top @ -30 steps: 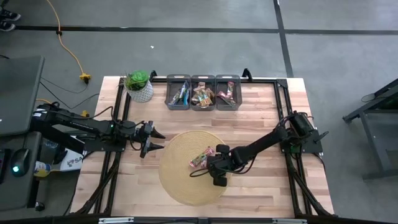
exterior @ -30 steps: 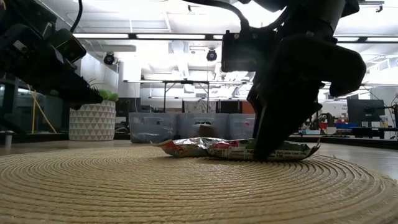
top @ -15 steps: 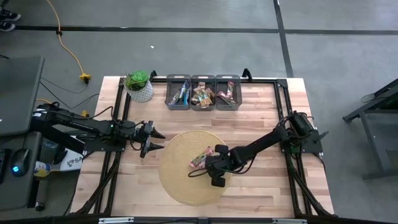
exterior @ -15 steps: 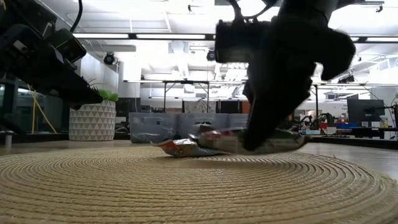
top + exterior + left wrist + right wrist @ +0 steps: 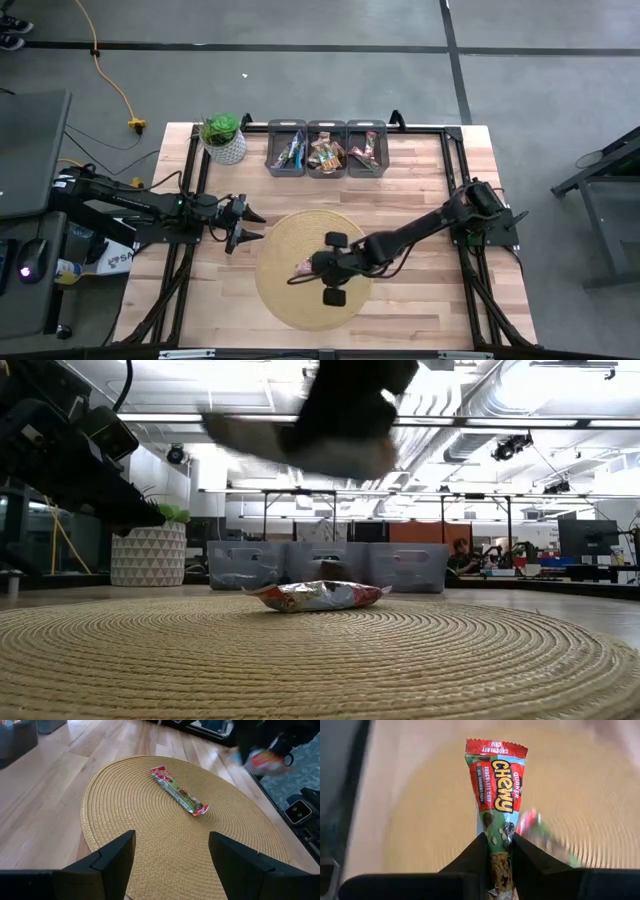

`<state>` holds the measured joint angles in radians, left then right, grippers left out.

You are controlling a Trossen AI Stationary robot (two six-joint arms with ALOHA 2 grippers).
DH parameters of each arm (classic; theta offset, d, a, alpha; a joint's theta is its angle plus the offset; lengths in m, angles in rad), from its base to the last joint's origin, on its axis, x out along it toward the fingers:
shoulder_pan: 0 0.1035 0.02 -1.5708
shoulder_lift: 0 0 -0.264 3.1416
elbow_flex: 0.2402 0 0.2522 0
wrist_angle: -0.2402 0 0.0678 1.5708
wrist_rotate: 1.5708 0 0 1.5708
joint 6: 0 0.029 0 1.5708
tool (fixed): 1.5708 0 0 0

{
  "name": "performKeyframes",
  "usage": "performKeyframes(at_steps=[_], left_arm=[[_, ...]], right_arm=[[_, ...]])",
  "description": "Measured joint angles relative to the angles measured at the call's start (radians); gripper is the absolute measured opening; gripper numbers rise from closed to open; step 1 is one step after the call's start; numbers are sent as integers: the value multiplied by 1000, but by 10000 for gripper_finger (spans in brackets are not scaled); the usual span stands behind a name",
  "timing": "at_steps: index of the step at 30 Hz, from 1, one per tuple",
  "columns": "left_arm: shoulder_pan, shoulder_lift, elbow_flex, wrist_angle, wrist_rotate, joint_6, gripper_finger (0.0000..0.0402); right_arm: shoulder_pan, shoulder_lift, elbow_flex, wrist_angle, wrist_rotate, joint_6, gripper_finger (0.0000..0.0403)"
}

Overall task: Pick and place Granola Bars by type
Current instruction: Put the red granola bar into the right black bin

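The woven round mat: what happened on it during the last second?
The right pincer closed on one foil-wrapped granola bar and lifted it off the round woven straw mat, swinging toward the left arm's side. The second bar stayed on the mat; the left pincer stayed open beside it.
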<state>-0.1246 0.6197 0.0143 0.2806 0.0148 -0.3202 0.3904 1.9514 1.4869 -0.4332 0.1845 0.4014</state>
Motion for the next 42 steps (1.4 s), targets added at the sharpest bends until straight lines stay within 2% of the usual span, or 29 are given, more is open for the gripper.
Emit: performKeyframes(at_steps=[7, 16, 25, 32, 37, 42], left_arm=[[0, 0, 0, 0, 0, 0, 248], [0, 0, 0, 0, 0, 0, 248], [0, 0, 0, 0, 0, 0, 248], [0, 0, 0, 0, 0, 0, 248], [0, 0, 0, 0, 0, 0, 248], [0, 0, 0, 0, 0, 0, 248]], right_arm=[[0, 0, 192, -8, 107, -104, 59], [-25, 0, 462, -99, 264, -221, 59], [-144, 0, 699, -278, 413, -273, 59], [-276, 0, 870, -435, 456, -280, 59], [-366, -79, 813, -449, 446, -272, 59], [-435, -159, 806, -598, 425, -220, 59]])
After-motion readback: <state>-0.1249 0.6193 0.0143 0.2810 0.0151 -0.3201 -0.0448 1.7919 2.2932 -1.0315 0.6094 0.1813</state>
